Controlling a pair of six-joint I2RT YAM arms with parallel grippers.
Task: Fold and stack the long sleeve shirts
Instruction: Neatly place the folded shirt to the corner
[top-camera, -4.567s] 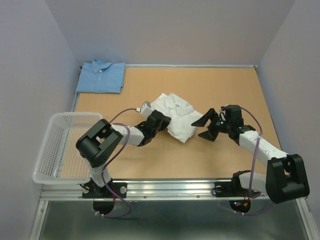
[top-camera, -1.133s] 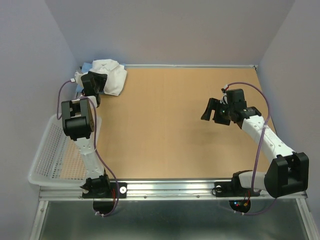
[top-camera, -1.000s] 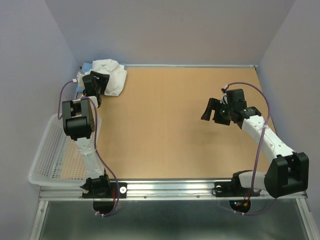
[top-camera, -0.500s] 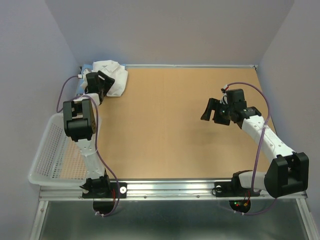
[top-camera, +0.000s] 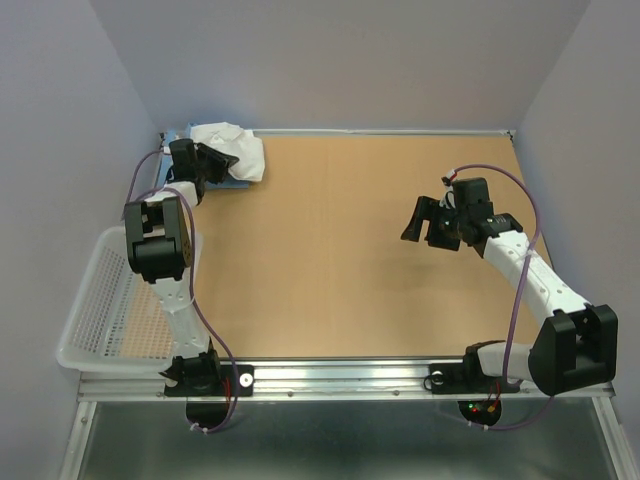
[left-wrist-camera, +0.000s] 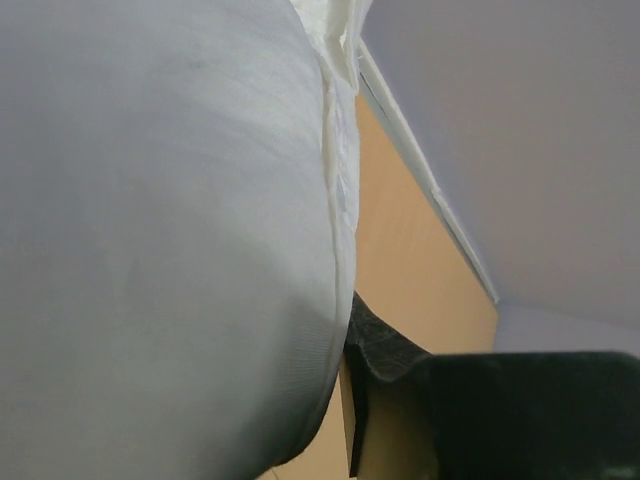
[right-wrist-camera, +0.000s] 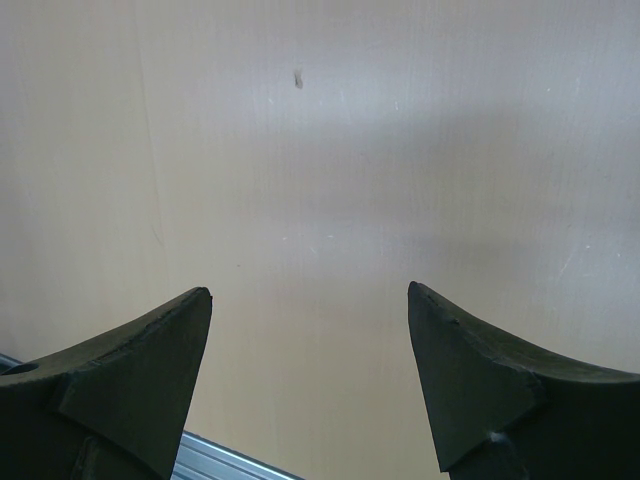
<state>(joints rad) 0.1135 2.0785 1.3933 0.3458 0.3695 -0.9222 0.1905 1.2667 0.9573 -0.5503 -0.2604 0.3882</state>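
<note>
The folded white shirt (top-camera: 240, 152) lies at the table's far left corner on top of the light blue shirt (top-camera: 228, 183), of which only thin edges show. My left gripper (top-camera: 220, 160) is stretched out to that corner and is opening on the white shirt. In the left wrist view the white cloth (left-wrist-camera: 150, 200) fills the left side and presses against one black fingertip (left-wrist-camera: 385, 350); the other finger is hidden behind it. My right gripper (top-camera: 415, 222) is open and empty above the bare table at the right, its jaws wide apart in the right wrist view (right-wrist-camera: 310, 295).
A white plastic mesh basket (top-camera: 85, 300) hangs at the table's near left edge, beside the left arm. The wooden table (top-camera: 330, 260) is walled at the back and sides. A metal rail (right-wrist-camera: 230, 458) runs along its edge.
The left gripper carried the white shirt from the table's middle to the far left corner onto the blue shirt, and in the last second shifted it slightly right. The right arm pulled back and holds still.
</note>
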